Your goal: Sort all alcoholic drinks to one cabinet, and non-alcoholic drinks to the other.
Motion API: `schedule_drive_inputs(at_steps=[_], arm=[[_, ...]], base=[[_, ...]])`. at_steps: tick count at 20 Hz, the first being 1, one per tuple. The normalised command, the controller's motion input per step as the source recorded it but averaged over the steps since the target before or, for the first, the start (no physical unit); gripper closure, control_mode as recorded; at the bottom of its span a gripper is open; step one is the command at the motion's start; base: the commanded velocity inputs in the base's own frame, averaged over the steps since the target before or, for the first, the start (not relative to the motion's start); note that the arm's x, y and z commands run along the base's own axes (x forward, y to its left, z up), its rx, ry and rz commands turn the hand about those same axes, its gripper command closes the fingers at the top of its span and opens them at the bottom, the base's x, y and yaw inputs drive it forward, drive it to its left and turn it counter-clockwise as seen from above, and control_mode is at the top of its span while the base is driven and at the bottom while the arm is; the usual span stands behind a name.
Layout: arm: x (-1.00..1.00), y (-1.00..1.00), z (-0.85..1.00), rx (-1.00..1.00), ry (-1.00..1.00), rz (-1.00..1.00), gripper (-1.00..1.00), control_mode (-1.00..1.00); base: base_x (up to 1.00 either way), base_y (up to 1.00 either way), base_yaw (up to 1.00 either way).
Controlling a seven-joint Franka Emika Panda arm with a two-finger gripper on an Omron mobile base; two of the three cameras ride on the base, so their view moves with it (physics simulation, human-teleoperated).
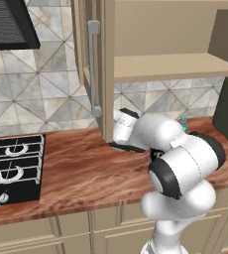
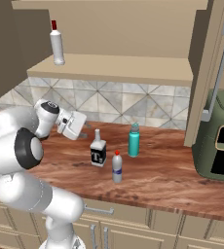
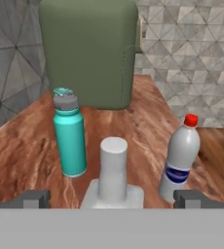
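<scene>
My gripper [image 3: 112, 199] is open, low over the counter. In the hand view the squarish clear-grey long-necked bottle [image 3: 113, 170] stands close, its neck midway between my wide-apart fingertips [image 3: 33, 198], untouched. The teal bottle [image 3: 70, 141] stands behind it to the left, and the small red-capped, blue-labelled bottle [image 3: 181, 158] to the right. From the right base view my gripper [image 2: 84, 130] points at the T-label bottle [image 2: 98, 151], with the small bottle [image 2: 117, 168] and the teal bottle [image 2: 134, 141] nearby. The slender white bottle [image 2: 58, 46] stands upright on the open cabinet's shelf [image 2: 119, 68].
A green appliance [image 2: 218, 141] sits on the counter at the right, under an open cabinet door with a grey bar handle [image 2: 216, 73]. Another open door [image 1: 92, 69] hangs left of the shelf [image 1: 170, 67]. A stove [image 1: 12, 166] lies far left.
</scene>
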Motion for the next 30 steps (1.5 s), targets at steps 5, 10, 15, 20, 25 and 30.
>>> schedule_drive_inputs(at_steps=[5, 10, 15, 20, 25, 30], arm=[[0.12, -0.12, -0.11, -0.02, 0.0, -0.05, -1.0, -1.0], [0.17, -0.11, -0.14, -0.01, 0.01, -0.04, -1.0, -1.0], [0.05, -0.15, -0.17, -0.02, 0.03, -0.04, -1.0, -1.0], [0.01, -0.14, -0.13, -0.04, 0.03, -0.04, -1.0, -1.0], [0.09, -0.06, -0.01, -0.04, 0.06, -0.04, -1.0, -1.0], [0.12, -0.05, -0.01, -0.05, 0.08, -0.03, -1.0, -1.0]], base=[[0.0, 0.0, 0.0], [0.0, 0.0, 0.0], [0.0, 0.0, 0.0], [0.0, 0.0, 0.0], [0.0, 0.0, 0.0], [0.0, 0.0, 0.0]])
